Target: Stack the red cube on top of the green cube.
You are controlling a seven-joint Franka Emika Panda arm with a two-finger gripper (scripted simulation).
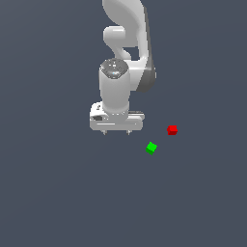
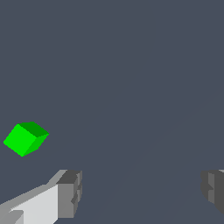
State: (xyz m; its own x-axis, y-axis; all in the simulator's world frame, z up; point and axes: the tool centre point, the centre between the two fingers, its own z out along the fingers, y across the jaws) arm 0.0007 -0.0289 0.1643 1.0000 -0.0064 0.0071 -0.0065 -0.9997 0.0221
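Note:
The red cube (image 1: pixel 172 130) lies on the grey floor at the exterior view's right. The green cube (image 1: pixel 151 148) lies just below and left of it, apart from it, turned at an angle. It also shows in the wrist view (image 2: pixel 25 138). The red cube is out of the wrist view. My white gripper (image 1: pixel 116 132) hangs pointing down, to the exterior view's left of both cubes and above the floor. Its two fingers (image 2: pixel 70 194) stand wide apart with nothing between them.
The white arm (image 1: pixel 126 43) rises behind the gripper. The floor (image 1: pixel 58 193) is plain dark grey with no other objects in view.

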